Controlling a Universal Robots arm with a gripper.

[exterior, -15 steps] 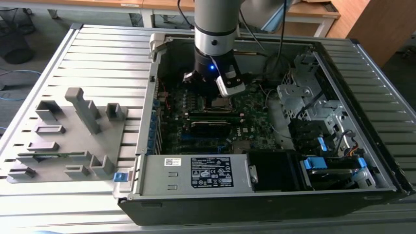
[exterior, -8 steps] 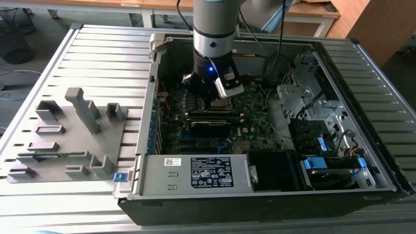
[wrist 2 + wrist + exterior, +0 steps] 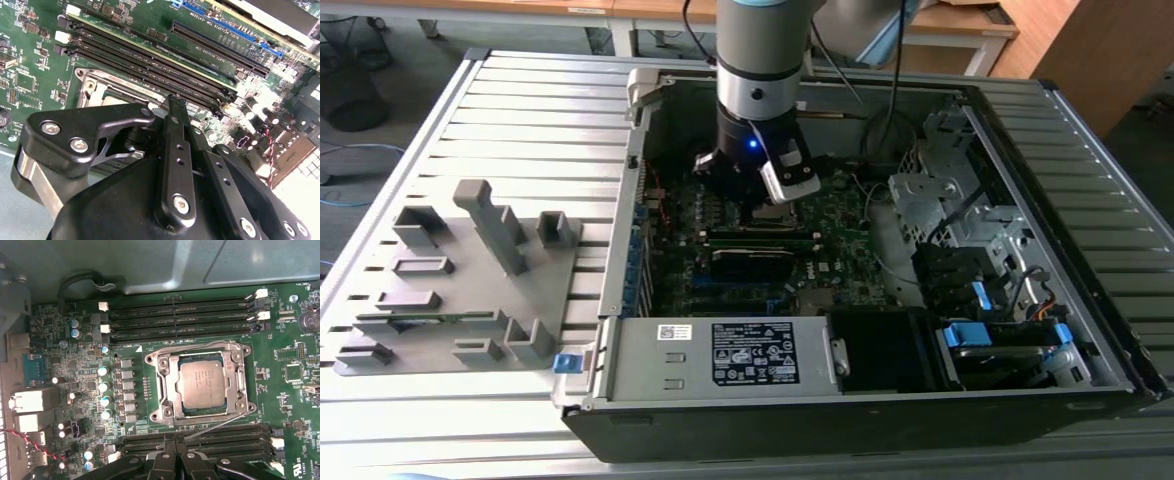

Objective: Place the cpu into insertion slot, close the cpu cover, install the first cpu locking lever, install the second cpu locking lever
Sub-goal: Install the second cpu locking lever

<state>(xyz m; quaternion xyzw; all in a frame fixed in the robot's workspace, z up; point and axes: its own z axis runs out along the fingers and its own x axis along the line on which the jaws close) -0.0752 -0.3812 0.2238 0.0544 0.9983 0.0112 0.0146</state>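
In the first wrist view the cpu [image 3: 201, 384] lies flat in the insertion slot [image 3: 151, 360], dull silver top up. The cpu cover [image 3: 167, 390] is down around it, its window framing the chip. One thin wire lever [image 3: 195, 347] runs along one edge of the socket. A second wire lever [image 3: 220, 422] slants away from the opposite corner, towards the memory slots. My gripper [image 3: 173, 440] hovers beside the socket over those slots, fingers together and holding nothing. The second wrist view shows my gripper [image 3: 176, 102] next to the socket's metal rim [image 3: 95, 82]. In the exterior view my gripper [image 3: 767, 200] is inside the case.
Long black memory slots [image 3: 180, 315] flank the socket on two sides. The open computer case [image 3: 1067, 130] holds a labelled power supply box [image 3: 720, 355], drive bays and cables [image 3: 947, 200]. A grey fixture block [image 3: 454, 280] stands on the slatted table at the exterior view's left.
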